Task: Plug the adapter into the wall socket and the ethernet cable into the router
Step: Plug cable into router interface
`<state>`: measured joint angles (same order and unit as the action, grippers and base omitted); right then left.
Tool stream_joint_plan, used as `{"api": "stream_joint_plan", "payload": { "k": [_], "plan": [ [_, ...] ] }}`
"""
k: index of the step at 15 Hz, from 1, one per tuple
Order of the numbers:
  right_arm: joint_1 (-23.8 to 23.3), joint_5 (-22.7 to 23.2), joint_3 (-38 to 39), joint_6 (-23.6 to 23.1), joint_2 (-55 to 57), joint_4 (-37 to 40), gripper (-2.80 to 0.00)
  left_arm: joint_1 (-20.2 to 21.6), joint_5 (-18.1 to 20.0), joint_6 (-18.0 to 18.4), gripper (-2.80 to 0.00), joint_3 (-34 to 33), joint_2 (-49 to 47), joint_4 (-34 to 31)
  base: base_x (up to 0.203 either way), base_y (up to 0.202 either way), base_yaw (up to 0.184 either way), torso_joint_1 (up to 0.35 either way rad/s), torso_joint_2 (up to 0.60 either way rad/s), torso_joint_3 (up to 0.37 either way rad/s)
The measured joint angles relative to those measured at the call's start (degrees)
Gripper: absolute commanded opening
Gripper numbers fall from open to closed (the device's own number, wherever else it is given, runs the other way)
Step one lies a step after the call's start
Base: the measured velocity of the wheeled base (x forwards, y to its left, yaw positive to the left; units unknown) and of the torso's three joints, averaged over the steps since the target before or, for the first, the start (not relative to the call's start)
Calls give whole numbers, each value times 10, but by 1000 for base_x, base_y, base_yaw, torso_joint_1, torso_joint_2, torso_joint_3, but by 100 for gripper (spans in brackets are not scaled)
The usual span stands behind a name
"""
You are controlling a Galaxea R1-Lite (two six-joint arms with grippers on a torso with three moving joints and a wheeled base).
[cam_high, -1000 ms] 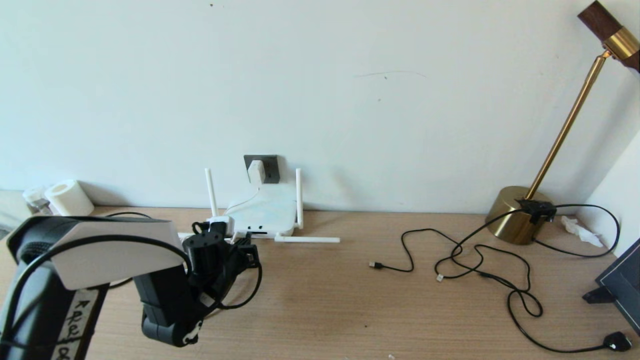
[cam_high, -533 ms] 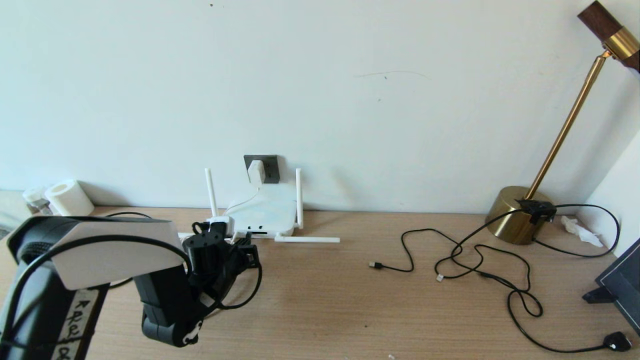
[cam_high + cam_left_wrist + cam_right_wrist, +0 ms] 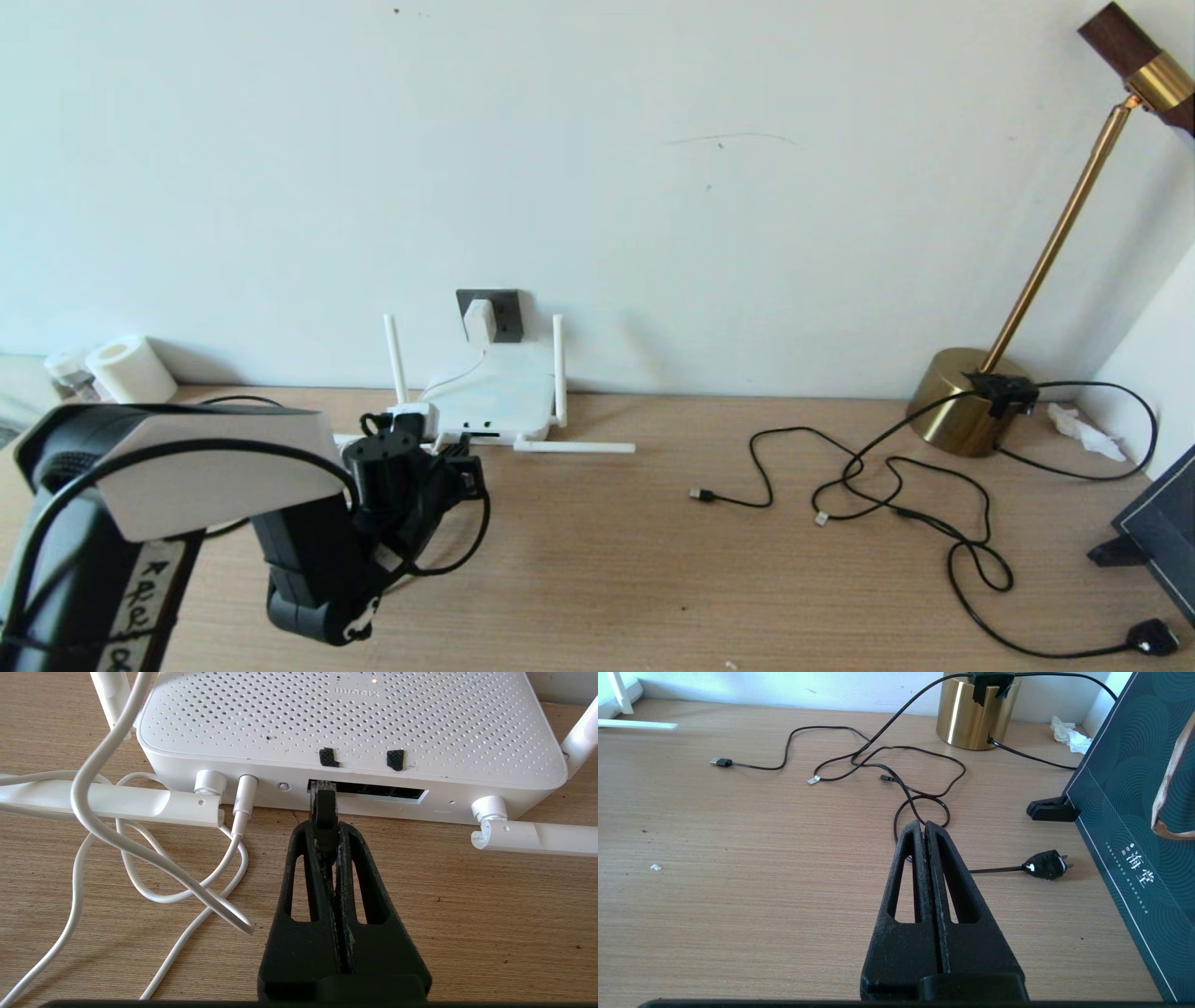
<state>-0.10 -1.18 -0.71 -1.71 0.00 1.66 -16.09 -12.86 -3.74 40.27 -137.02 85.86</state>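
"xiaomi" lettering is seen, inverted, on the perforated top of the router (image 3: pixel 350 723). The left gripper (image 3: pixel 325 833) is clamped on the ethernet cable (image 3: pixel 323 807), whose connector is seated at the port slot directly ahead of the fingertips. The adapter (image 3: pixel 479 320) is plugged into the wall socket (image 3: pixel 505 313) beyond. The right gripper (image 3: pixel 924 830) is pressed together, empty, over the desk (image 3: pixel 738 858).

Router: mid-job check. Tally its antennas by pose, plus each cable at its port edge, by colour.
Upright antennas: 2
Flat antennas: 2
White cord, plugged in: 1
Black ethernet cable, at the port slot, gripped by the left tool: 1
Total: 6
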Motion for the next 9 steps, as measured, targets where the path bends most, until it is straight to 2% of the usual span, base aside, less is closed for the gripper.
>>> {"api": "stream_joint_plan", "payload": {
  "k": [9],
  "plan": [
    [0, 0, 0, 0, 0, 0, -280, 0, 0, 2, -280, 9, -6, -2, 0, 0, 0, 0, 0, 0]
  ]
}}
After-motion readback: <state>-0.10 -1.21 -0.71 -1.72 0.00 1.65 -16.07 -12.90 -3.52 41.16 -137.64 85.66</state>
